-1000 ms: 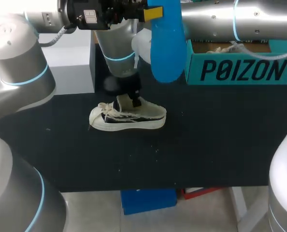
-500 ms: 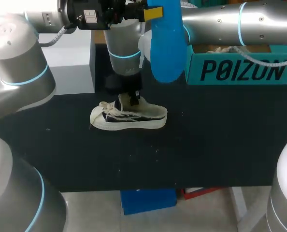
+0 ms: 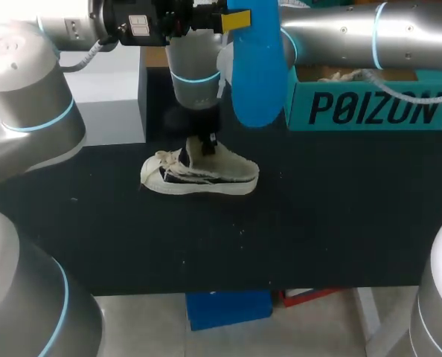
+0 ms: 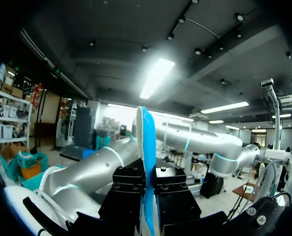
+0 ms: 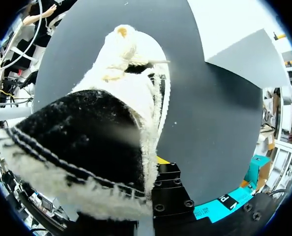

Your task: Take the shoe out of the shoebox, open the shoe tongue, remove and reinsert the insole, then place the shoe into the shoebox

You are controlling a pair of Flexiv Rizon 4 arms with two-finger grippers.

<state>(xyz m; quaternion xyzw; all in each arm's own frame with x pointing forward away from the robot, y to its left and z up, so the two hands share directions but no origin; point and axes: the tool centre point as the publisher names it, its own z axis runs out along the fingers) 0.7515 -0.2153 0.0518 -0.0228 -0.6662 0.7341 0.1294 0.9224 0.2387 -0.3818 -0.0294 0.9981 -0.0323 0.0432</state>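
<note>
While the left pincer (image 4: pixel 148 183) clamps the blue insole (image 4: pixel 146 140) upright, the right pincer (image 3: pixel 200 146) grips the shoe (image 3: pixel 232 173)

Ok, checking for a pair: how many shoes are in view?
1. The shoe is on the black table, held at its opening by the right hand. Another may be hidden inside the shoebox.

Silver arms (image 3: pixel 340 30), cyan rings (image 3: pixel 193 77), black pincer (image 4: pixel 147 177)
</note>
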